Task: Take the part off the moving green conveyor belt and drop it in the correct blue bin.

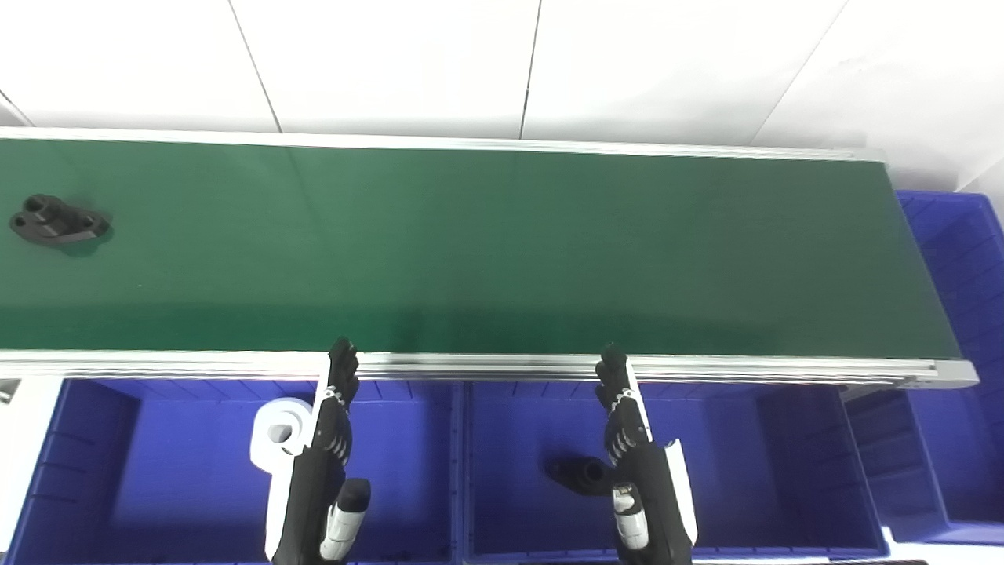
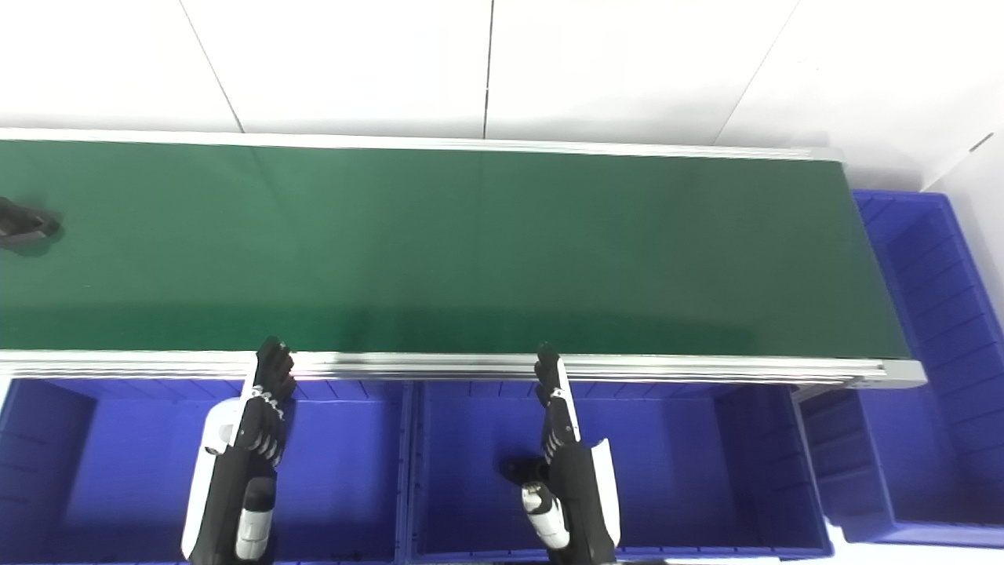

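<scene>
A black part [image 1: 59, 220] with two round holes lies at the far left of the green conveyor belt [image 1: 502, 251]; the right eye view cuts it off at the picture's edge [image 2: 20, 224]. My left hand [image 1: 325, 455] hovers over the left blue bin [image 1: 94, 471], fingers straight and apart, holding nothing, fingertips at the belt's near rail. My right hand [image 1: 635, 463] is held the same way over the middle blue bin [image 1: 784, 463], also empty. Both hands are far from the part.
A white part [image 1: 278, 435] lies in the left bin beside my left hand. A black part [image 1: 576, 473] lies in the middle bin, partly behind my right hand. A third blue bin [image 1: 961, 329] stands past the belt's right end. An aluminium rail [image 1: 486, 365] borders the belt's near side.
</scene>
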You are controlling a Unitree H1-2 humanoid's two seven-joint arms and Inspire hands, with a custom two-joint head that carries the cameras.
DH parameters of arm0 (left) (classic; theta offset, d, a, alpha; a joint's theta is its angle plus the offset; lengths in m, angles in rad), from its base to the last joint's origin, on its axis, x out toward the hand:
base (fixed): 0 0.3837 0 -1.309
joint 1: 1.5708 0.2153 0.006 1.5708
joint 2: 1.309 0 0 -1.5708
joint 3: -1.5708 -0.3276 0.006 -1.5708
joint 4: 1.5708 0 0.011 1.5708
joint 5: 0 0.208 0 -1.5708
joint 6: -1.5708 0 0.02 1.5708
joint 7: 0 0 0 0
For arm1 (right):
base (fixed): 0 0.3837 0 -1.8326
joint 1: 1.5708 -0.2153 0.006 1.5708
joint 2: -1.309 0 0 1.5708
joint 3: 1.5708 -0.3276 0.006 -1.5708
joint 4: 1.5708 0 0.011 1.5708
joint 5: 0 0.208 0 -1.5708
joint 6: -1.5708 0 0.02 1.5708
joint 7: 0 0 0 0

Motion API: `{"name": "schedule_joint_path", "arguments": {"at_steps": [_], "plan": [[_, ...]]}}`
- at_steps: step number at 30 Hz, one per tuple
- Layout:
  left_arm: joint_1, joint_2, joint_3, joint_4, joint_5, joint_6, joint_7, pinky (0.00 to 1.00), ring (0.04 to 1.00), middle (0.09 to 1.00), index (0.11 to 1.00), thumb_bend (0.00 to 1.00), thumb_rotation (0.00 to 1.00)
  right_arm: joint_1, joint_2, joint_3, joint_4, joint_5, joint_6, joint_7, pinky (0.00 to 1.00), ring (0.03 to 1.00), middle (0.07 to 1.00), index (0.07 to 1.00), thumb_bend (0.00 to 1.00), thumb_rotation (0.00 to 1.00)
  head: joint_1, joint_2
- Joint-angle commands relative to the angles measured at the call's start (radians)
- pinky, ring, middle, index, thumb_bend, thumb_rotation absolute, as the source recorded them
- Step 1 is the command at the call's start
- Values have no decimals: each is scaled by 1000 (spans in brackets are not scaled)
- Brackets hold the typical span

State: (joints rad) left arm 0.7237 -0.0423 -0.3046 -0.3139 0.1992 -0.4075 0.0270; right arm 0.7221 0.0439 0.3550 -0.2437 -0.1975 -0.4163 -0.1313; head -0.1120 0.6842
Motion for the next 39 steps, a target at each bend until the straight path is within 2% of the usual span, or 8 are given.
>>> {"name": "schedule_joint_path", "arguments": {"at_steps": [1, 11, 23, 34, 39], "plan": [[10, -7, -7, -32, -5, -4, 1, 1000, 1000, 1000, 1000, 833, 1000, 7, 17, 5, -21, 8, 3, 11, 1000, 1000, 1000, 1000, 930, 1000, 3, 1], [15, -4, -14, -47, 20, 17, 2, 1000, 1000, 1000, 1000, 843, 1000, 8, 9, 4, -28, 12, 7, 16, 1000, 1000, 1000, 1000, 919, 1000, 14, 4], [10, 0, -9, -38, 9, -1, 4, 1000, 1000, 1000, 1000, 857, 1000, 15, 20, 7, -36, 1, 22, 16, 1000, 1000, 1000, 1000, 913, 1000, -3, 5], [8, 6, -14, -44, -18, 18, -8, 1000, 1000, 1000, 1000, 873, 1000, 17, 22, 5, -32, -8, 17, 14, 1000, 1000, 1000, 1000, 898, 1000, -6, 3], [6, -1, -10, -24, -3, -5, 5, 1000, 1000, 1000, 1000, 852, 1000, 12, 22, 0, -19, -8, 7, 10, 1000, 1000, 1000, 1000, 894, 1000, -1, -26]]}}
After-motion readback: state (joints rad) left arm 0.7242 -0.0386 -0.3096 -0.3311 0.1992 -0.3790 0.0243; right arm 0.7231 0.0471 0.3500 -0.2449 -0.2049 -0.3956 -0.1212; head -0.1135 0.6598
